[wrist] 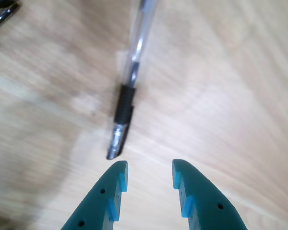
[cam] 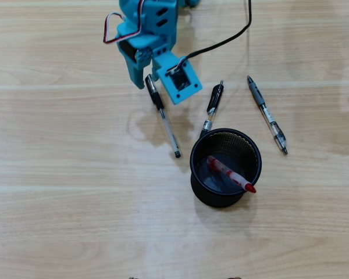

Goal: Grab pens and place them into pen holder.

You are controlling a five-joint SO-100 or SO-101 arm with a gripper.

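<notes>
A clear pen with a black grip [cam: 163,119] lies on the wooden table, left of the black mesh pen holder [cam: 199,174]. A red pen [cam: 230,173] lies tilted inside the holder. A black pen [cam: 214,102] lies just above the holder's rim, and a grey pen [cam: 267,115] lies to its right. My blue gripper [cam: 141,75] hovers over the upper end of the clear pen. In the wrist view the teal fingers [wrist: 108,196] stand apart and empty around the gripper's middle [wrist: 148,167], just short of the clear pen's [wrist: 127,103] near end.
A black cable [cam: 232,35] runs from the arm across the top of the table. In the wrist view the end of another pen [wrist: 1,14] shows at the top left corner.
</notes>
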